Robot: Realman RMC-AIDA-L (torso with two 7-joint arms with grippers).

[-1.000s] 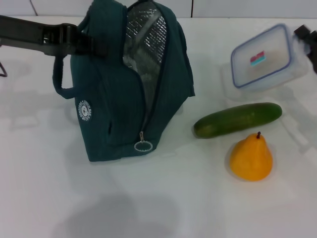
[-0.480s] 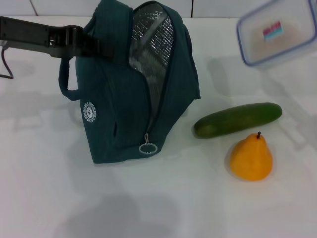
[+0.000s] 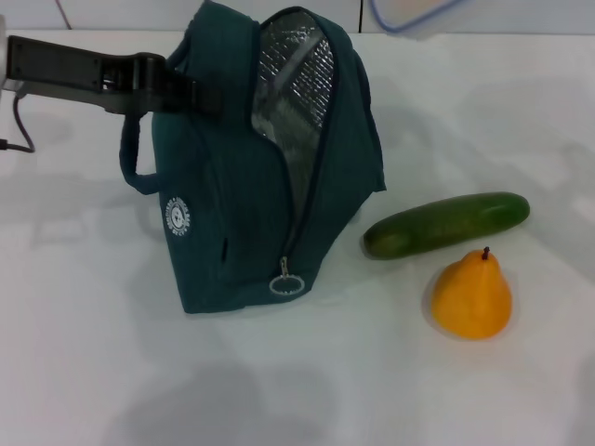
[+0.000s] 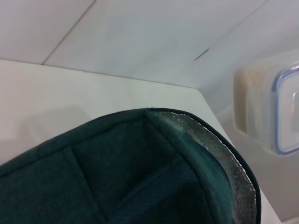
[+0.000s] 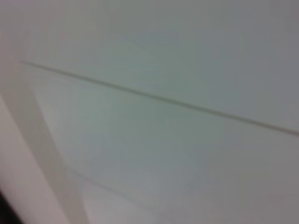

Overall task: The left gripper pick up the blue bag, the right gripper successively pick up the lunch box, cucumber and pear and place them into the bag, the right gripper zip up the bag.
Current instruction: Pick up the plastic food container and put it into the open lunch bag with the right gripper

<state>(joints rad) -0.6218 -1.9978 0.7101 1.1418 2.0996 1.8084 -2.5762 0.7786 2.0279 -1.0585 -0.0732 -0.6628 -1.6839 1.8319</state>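
Note:
The blue bag (image 3: 242, 186) stands on the white table (image 3: 84, 353) with its mouth open and its foil lining (image 3: 293, 74) showing. My left gripper (image 3: 181, 91) reaches in from the left and is shut on the bag's top by a handle. The bag's rim also shows in the left wrist view (image 4: 117, 177). The lunch box (image 3: 414, 14) hangs in the air at the top edge of the head view, above and right of the bag's mouth, and shows in the left wrist view (image 4: 275, 112). My right gripper is out of view. The cucumber (image 3: 446, 225) and the pear (image 3: 471, 297) lie right of the bag.
The bag's ring zipper pull (image 3: 286, 283) hangs low on its front. A dark cable (image 3: 19, 135) hangs from my left gripper. A pale wall runs behind the table. The right wrist view shows only a pale wall.
The lunch box has risen and moved left, from the right side of the table to the top edge above the bag. The bag has shifted slightly right with my left gripper.

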